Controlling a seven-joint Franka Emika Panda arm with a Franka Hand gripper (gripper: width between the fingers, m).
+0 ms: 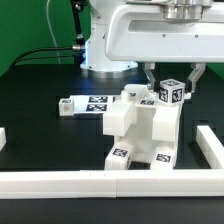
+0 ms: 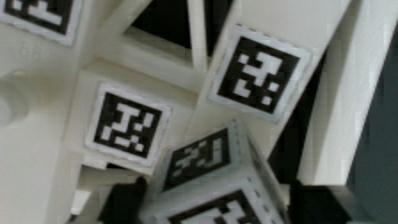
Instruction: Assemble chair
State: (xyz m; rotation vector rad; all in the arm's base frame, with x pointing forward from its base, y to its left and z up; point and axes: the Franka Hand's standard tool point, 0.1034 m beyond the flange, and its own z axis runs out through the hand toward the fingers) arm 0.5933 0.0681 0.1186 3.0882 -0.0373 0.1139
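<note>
The end effector (image 1: 171,84) is shown directly above the upper corner of the chair (image 1: 138,130), at the exterior view's right. Its jaws are set partway apart on either side of a small tagged block (image 1: 170,94) that sits on top of the chair. The pads already press on that block. In the wrist view close, tilted marker faces of the chair (image 2: 128,125) are seen, and the block itself between the pads. The chair stands partly assembled on the dark surface (image 1: 40,120), just behind the front run of the white rail (image 1: 100,182). A loose tagged slab (image 1: 84,104) lies beside the chair, toward the exterior view's left. Several risks are judged from this pose. If the jaws have closed off-centre, the block may be twisted or cocked in its seat. If one pad presses harder, the light, unclamped chair may be pushed sideways or tipped toward the rail. If the block is lifted while jammed, the whole chair may be dragged up with it.
</note>
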